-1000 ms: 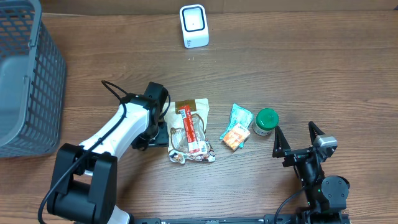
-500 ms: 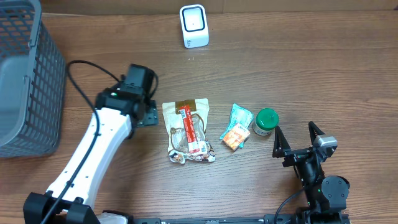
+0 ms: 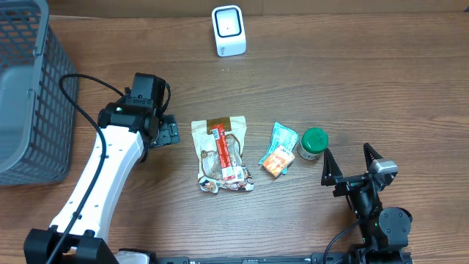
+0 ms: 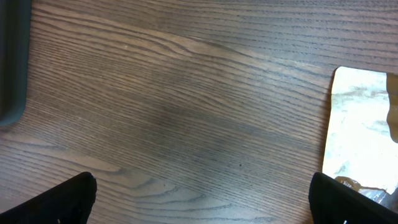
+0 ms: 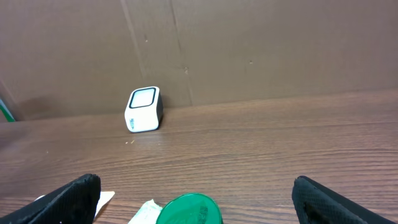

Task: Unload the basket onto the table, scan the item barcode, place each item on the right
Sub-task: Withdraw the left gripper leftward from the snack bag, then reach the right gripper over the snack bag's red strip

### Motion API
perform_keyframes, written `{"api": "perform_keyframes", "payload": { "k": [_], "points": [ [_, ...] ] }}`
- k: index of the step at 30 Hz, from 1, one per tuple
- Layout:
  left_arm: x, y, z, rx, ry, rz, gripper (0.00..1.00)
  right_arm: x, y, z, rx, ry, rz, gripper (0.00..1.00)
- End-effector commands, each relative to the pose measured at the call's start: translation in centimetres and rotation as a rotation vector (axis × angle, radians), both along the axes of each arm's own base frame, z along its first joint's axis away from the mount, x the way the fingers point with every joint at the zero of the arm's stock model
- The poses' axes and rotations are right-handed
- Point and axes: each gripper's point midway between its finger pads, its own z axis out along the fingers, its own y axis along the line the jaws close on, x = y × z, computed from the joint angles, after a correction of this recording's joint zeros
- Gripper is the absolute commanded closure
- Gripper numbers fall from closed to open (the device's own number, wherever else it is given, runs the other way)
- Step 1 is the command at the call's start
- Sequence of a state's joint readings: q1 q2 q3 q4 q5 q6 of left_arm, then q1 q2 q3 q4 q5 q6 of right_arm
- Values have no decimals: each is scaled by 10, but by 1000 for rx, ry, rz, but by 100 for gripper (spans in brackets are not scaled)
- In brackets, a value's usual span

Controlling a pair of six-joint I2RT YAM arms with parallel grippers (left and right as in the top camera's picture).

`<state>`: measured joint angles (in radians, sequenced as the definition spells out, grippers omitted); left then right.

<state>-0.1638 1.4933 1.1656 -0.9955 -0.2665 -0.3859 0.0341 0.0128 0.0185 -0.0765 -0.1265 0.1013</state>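
Observation:
The white barcode scanner (image 3: 229, 31) stands at the back of the table and also shows in the right wrist view as the scanner (image 5: 144, 109). Three items lie mid-table: a snack pouch (image 3: 222, 154), a teal and orange packet (image 3: 279, 150) and a green-lidded jar (image 3: 313, 143). My left gripper (image 3: 170, 132) hangs open just left of the pouch, holding nothing. In its wrist view only bare wood lies between the left gripper (image 4: 202, 205) fingers, with the pouch (image 4: 360, 137) at the right edge. My right gripper (image 3: 352, 165) stands open right of the jar, whose green lid (image 5: 189, 210) sits ahead of the right gripper (image 5: 199, 202).
A grey mesh basket (image 3: 29, 95) fills the far left of the table. A brown cardboard wall (image 5: 249, 43) rises behind the scanner. A black cable (image 3: 80, 81) loops off my left arm towards the basket.
My left gripper has drawn back to the left, away from the pouch, and opened wider. The pouch stays flat on the table. The right arm has not moved.

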Motion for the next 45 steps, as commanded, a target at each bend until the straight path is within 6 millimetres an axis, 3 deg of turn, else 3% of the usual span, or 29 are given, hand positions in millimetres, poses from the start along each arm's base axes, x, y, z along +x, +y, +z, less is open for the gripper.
{"api": "perform_keyframes", "payload": {
  "k": [1,20,26,31,36,41,45],
  "points": [
    [5,0,8,4,-30,-1,0,0,0,-2,3,-3,-2,0],
    [5,0,8,4,-30,-1,0,-3,11,11,34,-38,66,0],
    [5,0,8,4,-30,-1,0,-18,18,60,51,-83,111,0],
    [5,0,8,4,-30,-1,0,-43,15,125,50,-100,100,0],
    [5,0,8,4,-30,-1,0,-60,15,177,53,-30,99,0],
    [5,0,8,4,-30,-1,0,-60,17,206,84,132,106,0],
    [5,0,8,4,-30,-1,0,-54,30,212,103,302,175,0]
  ]
}}
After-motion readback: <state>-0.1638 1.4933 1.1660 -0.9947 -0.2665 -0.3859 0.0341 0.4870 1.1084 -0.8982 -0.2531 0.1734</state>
